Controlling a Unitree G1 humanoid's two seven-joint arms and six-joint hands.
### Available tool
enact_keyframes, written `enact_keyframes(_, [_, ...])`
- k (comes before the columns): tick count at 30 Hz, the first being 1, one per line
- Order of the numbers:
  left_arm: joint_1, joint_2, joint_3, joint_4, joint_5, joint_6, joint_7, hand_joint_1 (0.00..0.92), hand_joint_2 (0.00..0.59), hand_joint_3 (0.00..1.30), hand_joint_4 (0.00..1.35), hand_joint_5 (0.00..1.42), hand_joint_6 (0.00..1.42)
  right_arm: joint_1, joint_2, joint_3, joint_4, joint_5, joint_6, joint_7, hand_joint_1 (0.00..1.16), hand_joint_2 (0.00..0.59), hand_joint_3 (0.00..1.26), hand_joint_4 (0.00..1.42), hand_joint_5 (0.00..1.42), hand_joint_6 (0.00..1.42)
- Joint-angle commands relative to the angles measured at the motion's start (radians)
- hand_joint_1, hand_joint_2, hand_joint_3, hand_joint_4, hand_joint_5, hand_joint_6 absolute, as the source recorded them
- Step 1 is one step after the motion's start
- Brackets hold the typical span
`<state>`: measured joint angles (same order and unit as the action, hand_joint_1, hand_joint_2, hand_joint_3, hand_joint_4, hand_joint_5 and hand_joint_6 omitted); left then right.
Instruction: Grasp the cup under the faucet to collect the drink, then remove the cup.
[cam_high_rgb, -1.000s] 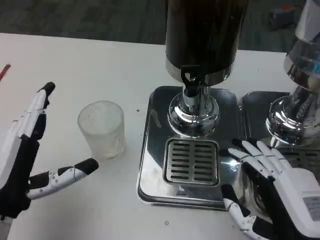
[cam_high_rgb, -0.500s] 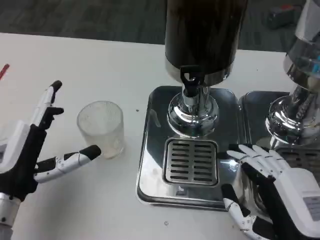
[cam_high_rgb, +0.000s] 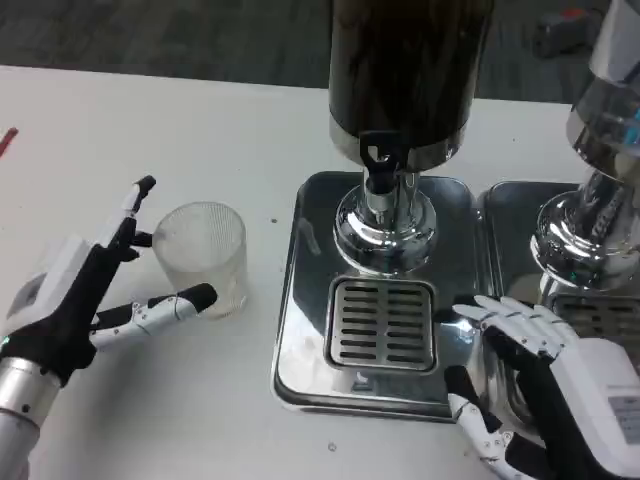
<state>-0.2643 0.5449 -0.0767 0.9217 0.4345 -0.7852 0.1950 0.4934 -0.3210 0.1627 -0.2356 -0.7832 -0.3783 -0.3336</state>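
The cup (cam_high_rgb: 201, 258) stands upright on the table (cam_high_rgb: 150, 120), left of the tray (cam_high_rgb: 300, 300) and clear of the faucet (cam_high_rgb: 378, 170). The left hand (cam_high_rgb: 90, 290) is spread around it, fingers not yet closed, grasping nothing. Close evenly around mid-wall; the clear plastic looks light and tippable. The right hand (cam_high_rgb: 545, 370) rests released at the tray's right edge.

Soft overhead light, glare on chrome

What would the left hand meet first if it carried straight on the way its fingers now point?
Most likely the clear ribbed cup: the left hand is open, its fingers bracketing the cup's left side. Whether they already touch it cannot be told from this view.
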Motion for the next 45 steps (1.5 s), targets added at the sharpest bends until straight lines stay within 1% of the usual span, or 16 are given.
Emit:
enact_keyframes(1, [-0.048,-0.004,-0.018,0.071,-0.016,-0.020,-0.023,0.213,0.020,0.00,0.00,0.27,0.32,0.003,0.003,-0.003,0.011,0.010,-0.020,-0.028,0.37,0.517,0.35,0.24,0.21,0.17])
enact_keyframes(7, [-0.108,-0.009,-0.040,0.138,-0.024,-0.016,-0.068,0.212,0.020,0.00,0.00,0.27,0.31,0.009,0.003,-0.009,0.009,0.015,-0.019,-0.037,0.37,0.517,0.35,0.24,0.21,0.17])
enact_keyframes(14, [-0.167,-0.020,-0.063,0.205,-0.029,0.008,-0.113,0.200,0.020,0.00,0.00,0.27,0.31,0.026,0.008,-0.010,0.003,0.017,-0.013,-0.044,0.37,0.517,0.36,0.25,0.22,0.19])
enact_keyframes(22, [-0.214,-0.027,-0.093,0.250,-0.025,0.022,-0.155,0.197,0.019,0.00,0.01,0.28,0.31,0.041,0.012,-0.013,-0.002,0.019,-0.016,-0.050,0.39,0.517,0.37,0.25,0.22,0.20])
enact_keyframes(26, [-0.229,-0.026,-0.107,0.266,-0.022,0.033,-0.156,0.199,0.022,0.00,0.03,0.29,0.32,0.040,0.015,-0.012,0.002,0.022,-0.017,-0.051,0.40,0.519,0.37,0.25,0.22,0.21])
enact_keyframes(30, [-0.236,-0.029,-0.122,0.276,-0.014,0.055,-0.134,0.215,0.024,0.01,0.04,0.31,0.33,0.039,0.018,-0.011,0.004,0.024,-0.016,-0.051,0.40,0.522,0.38,0.26,0.23,0.21])
enact_keyframes(33, [-0.237,-0.036,-0.133,0.276,-0.002,0.074,-0.099,0.260,0.037,0.02,0.07,0.33,0.36,0.038,0.018,-0.014,0.005,0.031,-0.016,-0.049,0.41,0.522,0.38,0.26,0.23,0.21])
enact_keyframes(38, [-0.237,-0.044,-0.143,0.278,-0.002,0.094,-0.055,0.287,0.041,0.03,0.08,0.36,0.37,0.037,0.017,-0.018,0.004,0.040,-0.013,-0.044,0.41,0.522,0.38,0.26,0.24,0.21])
enact_keyframes(42, [-0.232,-0.056,-0.145,0.280,0.005,0.111,0.002,0.314,0.054,0.07,0.12,0.40,0.41,0.040,0.018,-0.020,0.005,0.048,-0.012,-0.040,0.41,0.522,0.38,0.27,0.24,0.21])
enact_keyframes(45, [-0.231,-0.071,-0.152,0.287,0.012,0.122,0.021,0.331,0.054,0.11,0.16,0.43,0.46,0.041,0.019,-0.022,0.008,0.054,-0.010,-0.039,0.42,0.522,0.38,0.27,0.24,0.22])
